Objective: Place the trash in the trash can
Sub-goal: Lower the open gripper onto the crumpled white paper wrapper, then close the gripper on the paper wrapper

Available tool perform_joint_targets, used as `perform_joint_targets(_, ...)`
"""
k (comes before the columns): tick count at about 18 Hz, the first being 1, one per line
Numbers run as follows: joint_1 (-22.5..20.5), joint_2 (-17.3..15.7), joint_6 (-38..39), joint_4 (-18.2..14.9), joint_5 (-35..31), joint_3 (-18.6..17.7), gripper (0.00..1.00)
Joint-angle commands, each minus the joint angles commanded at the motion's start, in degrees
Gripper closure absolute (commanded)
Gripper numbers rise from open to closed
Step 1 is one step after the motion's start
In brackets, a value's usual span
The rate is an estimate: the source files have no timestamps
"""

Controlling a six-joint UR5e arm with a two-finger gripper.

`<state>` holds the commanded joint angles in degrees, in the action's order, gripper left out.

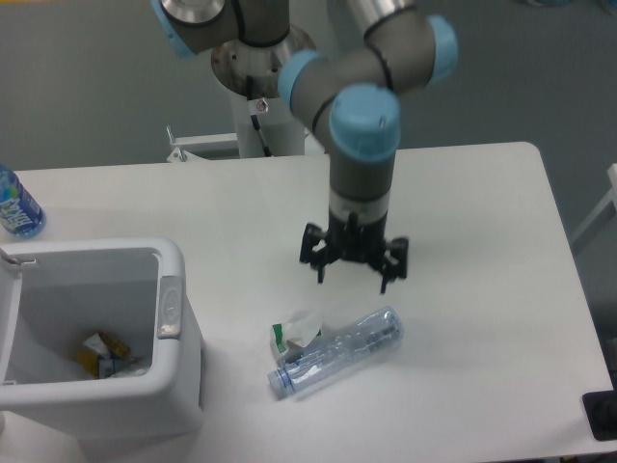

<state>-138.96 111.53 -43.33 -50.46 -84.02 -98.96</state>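
A crushed clear plastic bottle [337, 352] lies on the white table, its pale blue cap end pointing to the lower left. A small crumpled white-and-green wrapper [294, 331] rests against the bottle's upper left side. My gripper [353, 279] hangs open well above and behind these two pieces, fingers pointing down, with nothing between them. The white trash can [178, 318] stands at the left front, open on top, with some yellow scraps lying at its bottom.
An upright bottle with a blue label [16, 205] stands at the far left edge of the table. The arm's pedestal [260, 96] rises behind the table. A dark object [602, 415] sits at the lower right corner.
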Motion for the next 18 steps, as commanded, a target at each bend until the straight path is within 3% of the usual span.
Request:
perform_joint_targets(2, 0.44, 1.75, -0.17, 2.72, -0.17, -0.36, 0.00)
perform_joint_targets(8, 2.46, 4.40, -0.44, 4.05, -1.57, -0.62, 0.01)
perform_joint_targets(9, 3.08, 4.40, 0.00, 4.14, -3.06, -0.71, 0.14)
perform_joint_targets(13, 3.87, 4.23, 0.88, 4.14, -4.22, -0.80, 1.00)
perform_joint_targets(18, 3.87, 3.61, 0.18, 3.53, -3.78, -0.97, 1.00)
